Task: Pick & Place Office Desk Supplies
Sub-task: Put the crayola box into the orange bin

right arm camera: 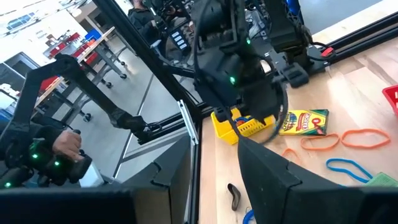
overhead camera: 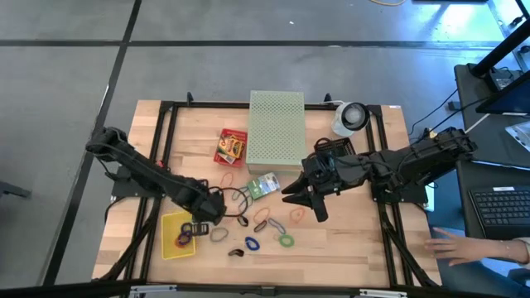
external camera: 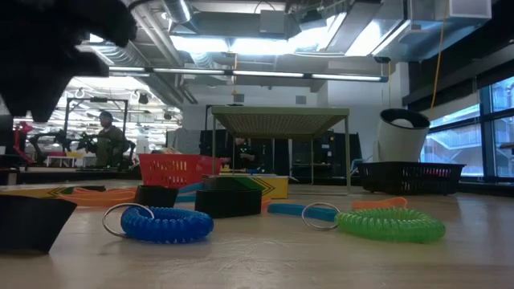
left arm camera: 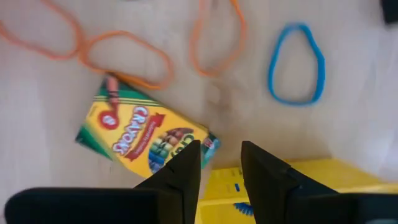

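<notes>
A: Where was yr left gripper?

B: My left gripper (left arm camera: 221, 149) hung over the rim of the yellow bin (left arm camera: 354, 180). The fingers were partly open, w/ nothing btw them.

A: And the supplies?

B: The crayon box (left arm camera: 146, 134) lay flat just ahead of my fingertips, beside the bin. The orange bands (left arm camera: 127, 59) lay beyond the box, and one blue band (left arm camera: 296, 62) was off to the right, apart from them.

A: Right side?

B: My right gripper (overhead camera: 305, 205) hovered above the table, also partly open and holding nothing. A green band (overhead camera: 286, 241) lay near its tips.
</notes>
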Robot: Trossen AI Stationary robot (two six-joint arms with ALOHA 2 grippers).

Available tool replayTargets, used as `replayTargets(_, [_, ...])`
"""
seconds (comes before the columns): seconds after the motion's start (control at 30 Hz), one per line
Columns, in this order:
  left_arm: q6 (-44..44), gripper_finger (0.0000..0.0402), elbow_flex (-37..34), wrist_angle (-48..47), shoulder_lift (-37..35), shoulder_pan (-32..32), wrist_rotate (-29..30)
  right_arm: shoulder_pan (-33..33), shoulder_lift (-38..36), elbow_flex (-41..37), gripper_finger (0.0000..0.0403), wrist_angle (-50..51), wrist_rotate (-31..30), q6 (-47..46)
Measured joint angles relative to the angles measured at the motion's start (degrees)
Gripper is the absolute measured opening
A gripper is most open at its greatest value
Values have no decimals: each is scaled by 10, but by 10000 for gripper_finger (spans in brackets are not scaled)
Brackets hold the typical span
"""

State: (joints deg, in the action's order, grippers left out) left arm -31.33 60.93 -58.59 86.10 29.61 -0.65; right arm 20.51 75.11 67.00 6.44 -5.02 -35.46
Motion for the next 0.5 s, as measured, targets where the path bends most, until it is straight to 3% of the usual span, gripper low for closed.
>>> replayTargets(0.17, [57, 109, 0, 1, 36, -5, -45, 4, 0, 0, 135, 0, -1, 0])
replayTargets(0.5, [69, 125, 0, 8, 73, 0, -21, 6, 0, 0, 135, 0, -1, 0])
